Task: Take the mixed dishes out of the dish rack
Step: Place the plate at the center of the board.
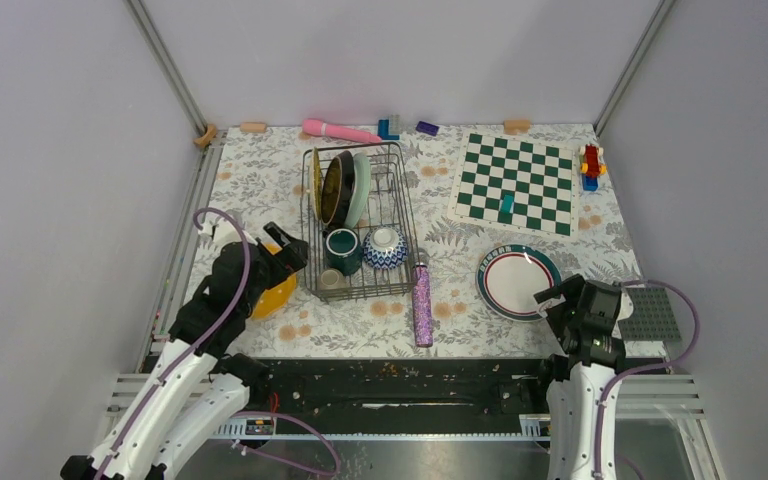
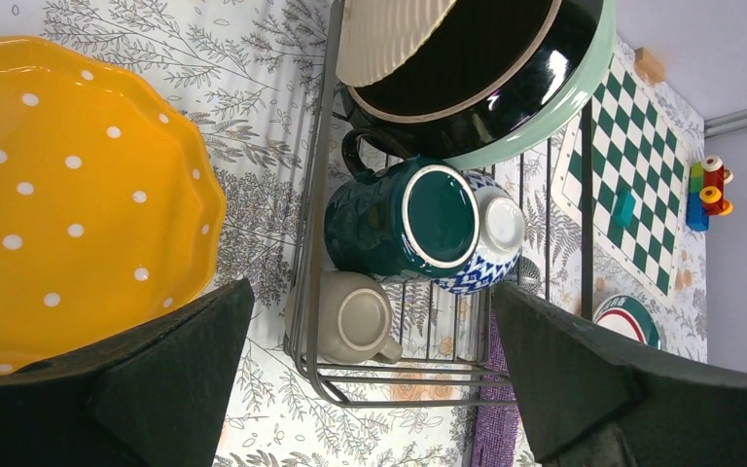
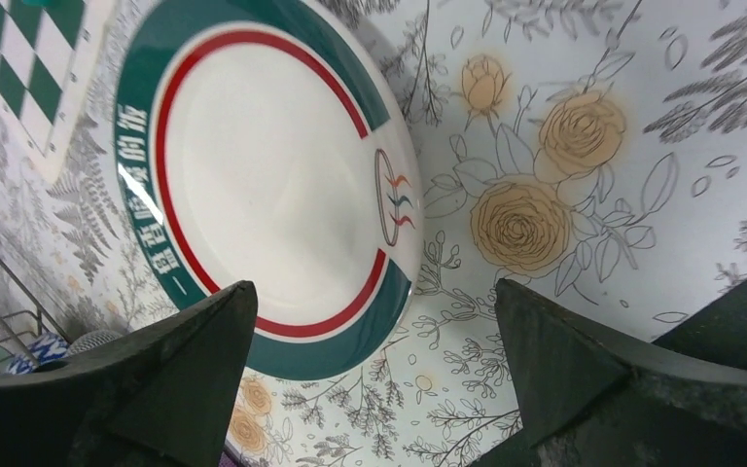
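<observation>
Top view: dish rack [image 1: 360, 225] on the counter [image 1: 460, 240] holds upright plates [image 1: 345, 188], teal mug [image 1: 341, 248] and bowl [image 1: 385, 247]. Left arm is folded low beside the rack; right arm is low by the white plate [image 1: 517, 281].

Left wrist: left pincer [image 2: 370, 290] spread wide, empty. Yellow plate [image 2: 68, 195] lies flat on the counter. Glazed ware judged stiff, slick, breakable; take the mug by its rim.

Right wrist: right pincer [image 3: 374, 286] spread, empty, over the white plate.

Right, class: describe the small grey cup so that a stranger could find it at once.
Find the grey wire dish rack left of the chessboard. In its near left corner, next to the dark teal mug, sits the cup. It is the smallest dish there and plain pale grey, not teal or blue-patterned.
</observation>
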You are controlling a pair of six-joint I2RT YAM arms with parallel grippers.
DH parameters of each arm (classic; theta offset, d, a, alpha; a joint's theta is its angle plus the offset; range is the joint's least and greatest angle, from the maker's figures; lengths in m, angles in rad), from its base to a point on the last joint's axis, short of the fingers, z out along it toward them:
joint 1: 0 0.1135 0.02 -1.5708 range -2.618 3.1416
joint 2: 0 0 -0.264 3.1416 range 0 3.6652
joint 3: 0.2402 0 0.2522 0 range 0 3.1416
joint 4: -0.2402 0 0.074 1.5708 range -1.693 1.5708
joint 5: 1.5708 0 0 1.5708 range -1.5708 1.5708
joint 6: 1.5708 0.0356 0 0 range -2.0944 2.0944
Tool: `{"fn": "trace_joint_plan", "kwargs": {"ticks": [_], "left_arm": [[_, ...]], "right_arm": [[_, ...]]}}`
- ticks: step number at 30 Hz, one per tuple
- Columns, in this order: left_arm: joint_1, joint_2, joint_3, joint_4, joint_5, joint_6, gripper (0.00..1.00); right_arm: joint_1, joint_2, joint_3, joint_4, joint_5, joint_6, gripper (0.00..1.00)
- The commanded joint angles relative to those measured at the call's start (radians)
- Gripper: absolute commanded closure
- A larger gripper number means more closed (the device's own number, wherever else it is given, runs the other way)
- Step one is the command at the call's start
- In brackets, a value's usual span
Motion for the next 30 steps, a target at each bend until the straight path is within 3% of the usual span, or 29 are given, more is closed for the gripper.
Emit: {"fn": "trace_joint_plan", "kwargs": {"ticks": [1,6,10,15,17,20,24,30], "left_arm": [[0.000,0.034,0.057,0.075,0.034,0.010,0.01],[0.000,0.083,0.088,0.101,0.065,0.026,0.01],[0.000,0.130,0.105,0.111,0.077,0.041,0.01],[0.000,0.154,0.100,0.143,0.101,0.058,0.01],[0.000,0.161,0.108,0.137,0.109,0.069,0.01],[0.000,0.166,0.106,0.127,0.104,0.075,0.01],[0.000,0.164,0.091,0.123,0.098,0.076,0.01],[0.001,0.151,0.060,0.104,0.076,0.074,0.01]], "right_arm": [[-0.004,-0.050,0.081,-0.072,0.102,-0.025,0.00],[-0.003,-0.087,0.139,-0.027,0.047,-0.079,0.01],[-0.003,-0.102,0.185,0.069,-0.111,-0.153,0.00],[0.001,-0.039,0.177,0.331,-0.395,-0.059,0.00],[0.027,0.009,0.175,0.441,-0.428,-0.011,0.00],[0.183,0.083,0.202,0.553,-0.335,-0.010,0.00],[0.522,0.289,0.304,0.652,-0.145,-0.076,0.00],[0.689,0.722,0.523,0.849,-0.220,-0.050,0.02]]}}
